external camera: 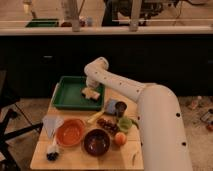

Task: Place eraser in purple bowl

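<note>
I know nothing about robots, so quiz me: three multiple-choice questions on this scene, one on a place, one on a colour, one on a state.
1. The robot's hand is: A on the floor; B above the green tray; C behind the counter.
2. The bowl next to the purple bowl is: A white; B blue; C orange.
3. The purple bowl stands: A upright; B overturned; C inside another bowl.
Answers: B, the hand hangs over the tray; C, the orange bowl sits beside it; A, its opening faces up.
</note>
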{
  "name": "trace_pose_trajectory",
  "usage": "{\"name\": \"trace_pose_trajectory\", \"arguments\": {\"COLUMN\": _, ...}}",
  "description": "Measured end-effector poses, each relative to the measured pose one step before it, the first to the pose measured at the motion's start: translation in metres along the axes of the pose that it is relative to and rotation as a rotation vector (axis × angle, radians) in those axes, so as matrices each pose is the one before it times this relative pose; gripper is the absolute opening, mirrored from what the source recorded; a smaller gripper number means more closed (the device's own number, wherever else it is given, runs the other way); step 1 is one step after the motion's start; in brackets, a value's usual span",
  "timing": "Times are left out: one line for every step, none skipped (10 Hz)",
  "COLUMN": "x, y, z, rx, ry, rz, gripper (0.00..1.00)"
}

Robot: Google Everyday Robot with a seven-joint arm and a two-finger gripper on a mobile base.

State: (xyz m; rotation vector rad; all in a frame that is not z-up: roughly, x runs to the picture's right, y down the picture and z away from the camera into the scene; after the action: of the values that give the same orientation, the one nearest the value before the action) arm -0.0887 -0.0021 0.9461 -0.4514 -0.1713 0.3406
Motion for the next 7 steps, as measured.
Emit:
{"name": "trace_pose_trajectory", "arguments": {"x": 0.00536, "y": -0.00059, "z": 0.00654, "rx": -0.00991, "ry": 0.00118, "rz": 0.01744, "gripper": 0.8}}
{"name": "trace_pose_trajectory", "arguments": {"x": 0.00502, "y": -0.00105, "z": 0.00523, "rx": -0.00931, "ry": 0.00272, "rz": 0.0157, "gripper": 0.8}}
{"name": "trace_pose_trajectory", "arguments": {"x": 0.00353, "y": 0.00071, "z": 0.00647, "rx": -0.01153, "ry": 0.00214, "rz": 0.00894, "gripper": 0.8}}
{"name": "trace_pose_trajectory", "arguments": {"x": 0.0035, "y": 0.00169, "z": 0.00696, "rx": -0.01423, "ry": 0.00286, "rz": 0.00672, "gripper": 0.8}}
{"name": "trace_pose_trajectory", "arguments": {"x": 0.00456, "y": 0.00211, "z": 0.00874, "rx": -0.01645, "ry": 0.00348, "rz": 0.00711, "gripper": 0.8}}
{"name": "trace_pose_trajectory", "arguments": {"x": 0.00425, "y": 0.00177, "z": 0.00961, "rx": -0.01824, "ry": 0.00185, "rz": 0.00846, "gripper": 0.8}}
{"name": "trace_pose_trajectory", "arguments": {"x": 0.0024, "y": 0.00112, "z": 0.00532, "rx": -0.0122, "ry": 0.00114, "rz": 0.00547, "gripper": 0.8}}
